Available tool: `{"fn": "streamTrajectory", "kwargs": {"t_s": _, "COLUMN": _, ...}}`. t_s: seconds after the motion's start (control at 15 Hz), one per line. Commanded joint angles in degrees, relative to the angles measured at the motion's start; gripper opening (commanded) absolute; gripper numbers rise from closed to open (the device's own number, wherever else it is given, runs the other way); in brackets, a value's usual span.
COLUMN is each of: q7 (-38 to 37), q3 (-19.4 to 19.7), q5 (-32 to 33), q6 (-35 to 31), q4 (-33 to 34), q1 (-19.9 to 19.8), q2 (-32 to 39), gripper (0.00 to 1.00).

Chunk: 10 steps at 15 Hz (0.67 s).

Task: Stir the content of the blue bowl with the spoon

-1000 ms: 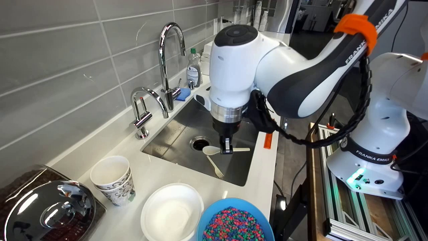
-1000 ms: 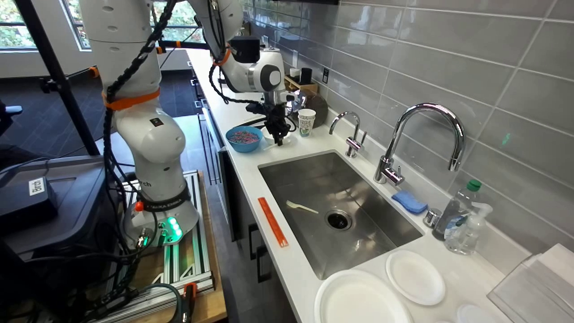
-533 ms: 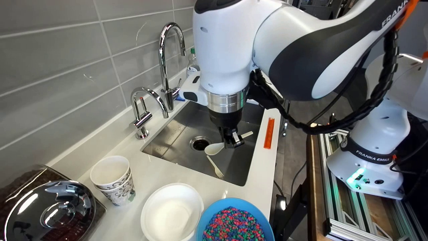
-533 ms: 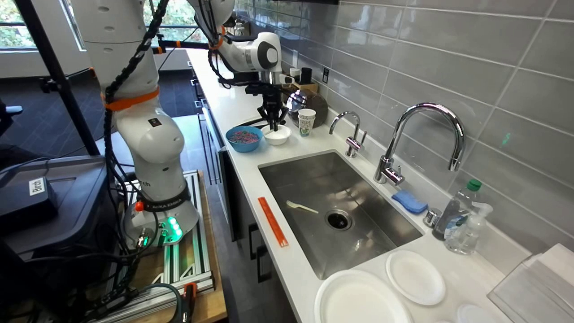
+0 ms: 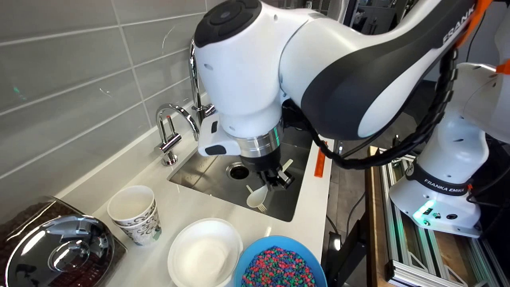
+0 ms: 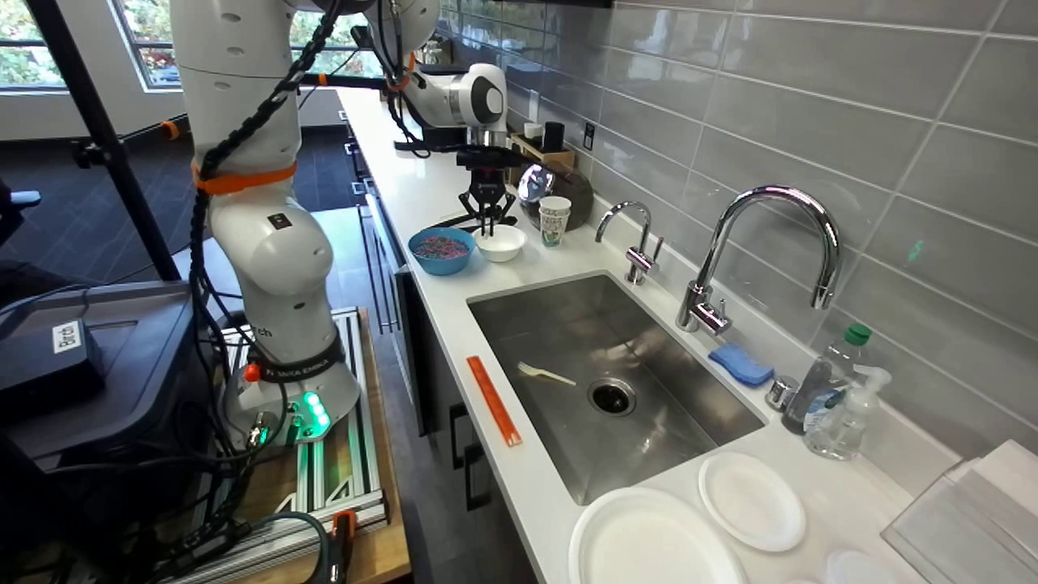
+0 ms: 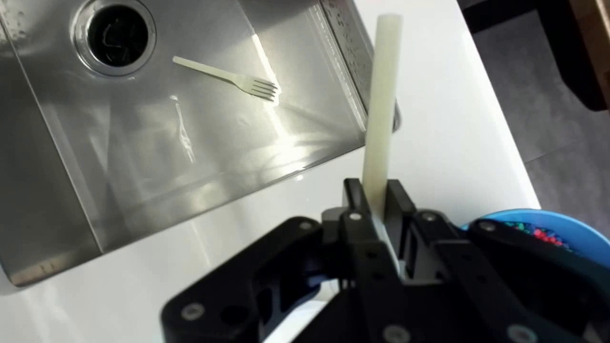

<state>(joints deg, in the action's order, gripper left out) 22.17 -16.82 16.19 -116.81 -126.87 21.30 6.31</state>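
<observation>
End effector (image 7: 376, 196) grips spoon (image 5: 257, 196) by its handle (image 7: 381, 102). Probably light, smooth, slightly bendy; may twist. Mid-handle seems right hold.

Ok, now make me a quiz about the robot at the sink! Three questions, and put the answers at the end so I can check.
1. What is the gripper holding, and by which part?
2. True or false: the fork lies in the metal sink.
3. Pick one. The bowl with the tiny multicoloured bits in it is: A) white, B) blue, C) green.

Key:
1. A cream-coloured spoon, by its handle.
2. True.
3. B.
</observation>
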Motion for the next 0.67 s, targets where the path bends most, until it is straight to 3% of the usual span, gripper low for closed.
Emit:
{"fn": "streamTrajectory", "kwargs": {"t_s": 0.0, "q7": 7.6, "q3": -2.3, "q5": -0.5, "q6": 4.9, "q4": 5.5, "q1": -0.3, "q2": 5.9, "gripper": 0.04}}
{"fn": "streamTrajectory", "kwargs": {"t_s": 0.27, "q7": 10.7, "q3": -4.0, "q5": -0.2, "q6": 9.4, "q4": 8.9, "q1": 0.0, "q2": 9.2, "gripper": 0.04}}
{"fn": "streamTrajectory", "kwargs": {"t_s": 0.33, "q7": 8.4, "q3": -3.7, "q5": 0.2, "q6": 6.3, "q4": 6.1, "q1": -0.5, "q2": 7.1, "gripper": 0.15}}
{"fn": "streamTrajectory", "kwargs": {"t_s": 0.6, "q7": 9.5, "q3": -4.1, "q5": 0.2, "q6": 7.4, "q4": 7.7, "q1": -0.3, "q2": 8.6, "gripper": 0.15}}
